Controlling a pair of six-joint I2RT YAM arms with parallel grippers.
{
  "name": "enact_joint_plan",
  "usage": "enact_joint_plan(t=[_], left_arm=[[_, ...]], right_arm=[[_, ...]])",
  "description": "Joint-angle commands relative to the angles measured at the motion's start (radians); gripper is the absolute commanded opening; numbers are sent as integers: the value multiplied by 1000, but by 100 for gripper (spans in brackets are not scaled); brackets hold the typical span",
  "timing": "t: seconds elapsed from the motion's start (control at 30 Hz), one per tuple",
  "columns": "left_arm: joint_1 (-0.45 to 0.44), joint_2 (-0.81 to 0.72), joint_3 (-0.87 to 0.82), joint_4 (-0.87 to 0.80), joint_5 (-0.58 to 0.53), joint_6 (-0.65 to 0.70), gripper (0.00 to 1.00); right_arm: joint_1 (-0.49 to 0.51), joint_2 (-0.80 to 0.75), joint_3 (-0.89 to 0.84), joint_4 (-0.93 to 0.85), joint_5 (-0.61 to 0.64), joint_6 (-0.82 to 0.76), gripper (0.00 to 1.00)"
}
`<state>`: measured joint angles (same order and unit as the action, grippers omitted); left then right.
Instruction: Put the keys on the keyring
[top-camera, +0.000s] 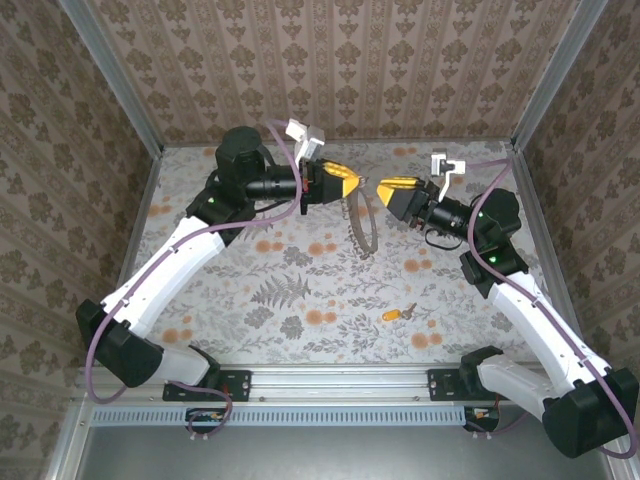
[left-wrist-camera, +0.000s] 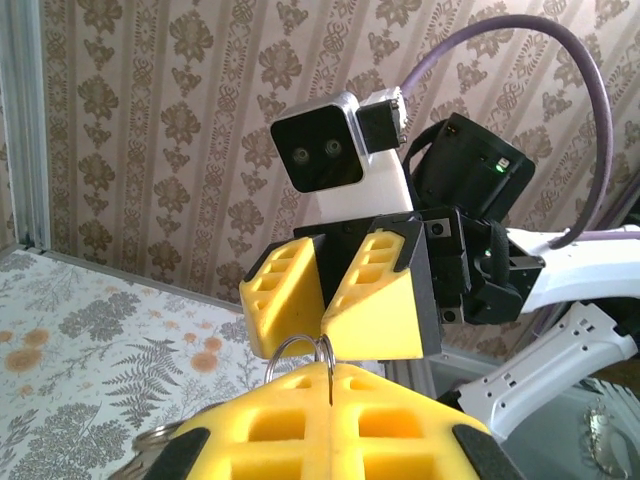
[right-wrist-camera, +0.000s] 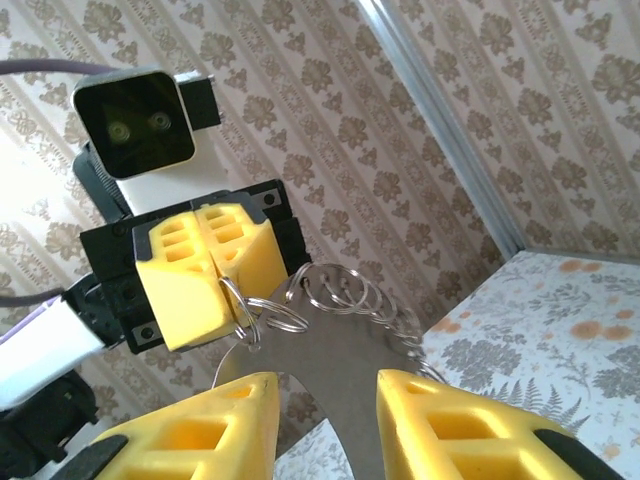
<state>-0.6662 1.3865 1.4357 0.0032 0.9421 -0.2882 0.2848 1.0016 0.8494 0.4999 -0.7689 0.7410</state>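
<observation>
The keyring, a curved silvery strip carrying several small rings, hangs above the table from my left gripper. That gripper is shut on one small ring at the keyring's top end. My right gripper faces it tip to tip, a short gap away, open with nothing between its fingers. In the right wrist view the keyring dangles just beyond my right gripper, with the left gripper behind it. The key, orange-headed and tiny, lies on the flowered table in front of the right arm.
Patterned walls with metal corner posts enclose the table on three sides. A metal rail runs along the near edge, between the arm bases. Purple cables loop over both arms.
</observation>
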Motion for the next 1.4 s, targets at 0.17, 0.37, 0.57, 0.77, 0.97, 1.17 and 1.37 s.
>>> enact_joint_plan(t=[0.17,0.37,0.57,0.77,0.97,1.17,1.37], left_arm=[[4,10,58,-68,64,67,0],[4,19,63,-73,73,68,0],[4,27,66,-78,80,69,0],[4,32,66,-82,83,69,0],[5,29,68,-86,85,72,0],[7,26,72,-93,90,73,0],[8,26,79,-99,96,75,0]], right_arm=[[11,25,20,100,-120,43,32],[27,29,28,100,-125,37,28],[30,30,35,102,-124,35,22],[30,14,36,92,-117,32,21],[18,-36,40,-30,-75,-44,36],[2,-84,34,-80,-73,-53,35],[12,-60,39,-27,-113,-1,35]])
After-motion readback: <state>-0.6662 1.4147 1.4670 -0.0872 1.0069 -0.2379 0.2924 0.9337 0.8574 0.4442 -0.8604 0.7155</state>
